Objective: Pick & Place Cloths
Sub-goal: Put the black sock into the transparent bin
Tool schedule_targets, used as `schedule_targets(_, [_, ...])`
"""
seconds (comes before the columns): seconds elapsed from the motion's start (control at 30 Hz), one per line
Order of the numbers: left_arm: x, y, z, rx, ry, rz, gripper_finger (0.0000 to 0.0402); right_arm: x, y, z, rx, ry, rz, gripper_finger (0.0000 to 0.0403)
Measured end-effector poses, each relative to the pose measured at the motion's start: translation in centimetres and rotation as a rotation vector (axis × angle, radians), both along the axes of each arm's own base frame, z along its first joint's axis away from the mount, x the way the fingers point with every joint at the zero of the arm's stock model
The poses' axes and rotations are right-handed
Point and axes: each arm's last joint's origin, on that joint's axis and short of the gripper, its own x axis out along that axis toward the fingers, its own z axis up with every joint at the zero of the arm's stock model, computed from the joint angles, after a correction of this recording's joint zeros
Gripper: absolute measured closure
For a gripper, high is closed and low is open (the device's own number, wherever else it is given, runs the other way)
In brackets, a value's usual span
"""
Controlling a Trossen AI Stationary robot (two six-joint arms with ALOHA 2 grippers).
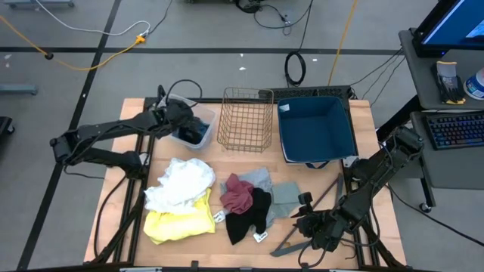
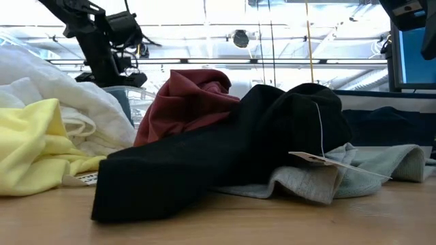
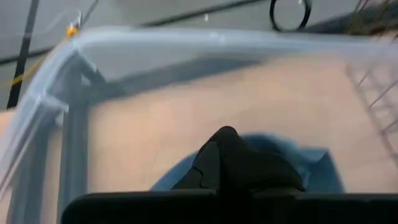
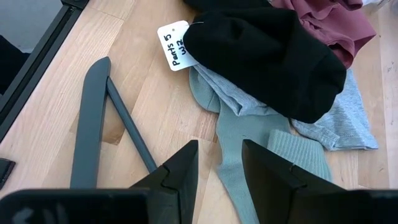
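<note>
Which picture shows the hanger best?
The right wrist view: the grey hanger lies close up on the wood, both arms clear. The high view shows it small beside the right tool. The low and left wrist views miss it.

**Front crowded, back row boxed in**

Cloths [image 1: 227,198] heap across the worktop's [image 1: 132,189] near middle; a grey hanger [image 1: 314,219] lies just right of them. Behind stand a clear bin [image 1: 193,127], wire basket [image 1: 245,119] and blue bin [image 1: 316,130]. Bare wood runs between heap and containers, and along the left edge.
</note>
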Motion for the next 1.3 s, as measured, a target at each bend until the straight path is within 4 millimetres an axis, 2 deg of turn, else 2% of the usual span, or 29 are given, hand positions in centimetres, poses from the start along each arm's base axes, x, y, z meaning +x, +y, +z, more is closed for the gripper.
schedule_targets(0.3, [-0.64, 0.39, -0.3, -0.086, -0.013, 0.011, 0.0399, 0.0, 0.0, 0.0, 0.0, 0.0, 0.0, 0.0287])
schedule_targets(0.8, [-0.82, 0.67, -0.37, -0.134, -0.039, -0.007, 0.0358, 0.01, -0.01, -0.01, -0.001, 0.001, 0.001, 0.0287])
schedule_targets(1.07, [-0.8, 0.65, -0.38, -0.143, -0.044, -0.013, 0.0309, 0.0, 0.0, -0.01, -0.002, 0.002, 0.004, 0.0287])
schedule_targets(1.3, [-0.77, 0.62, -0.4, -0.15, -0.037, -0.037, 0.0241, 0.0, 0.0, -0.01, -0.001, 0.003, 0.005, 0.0287])
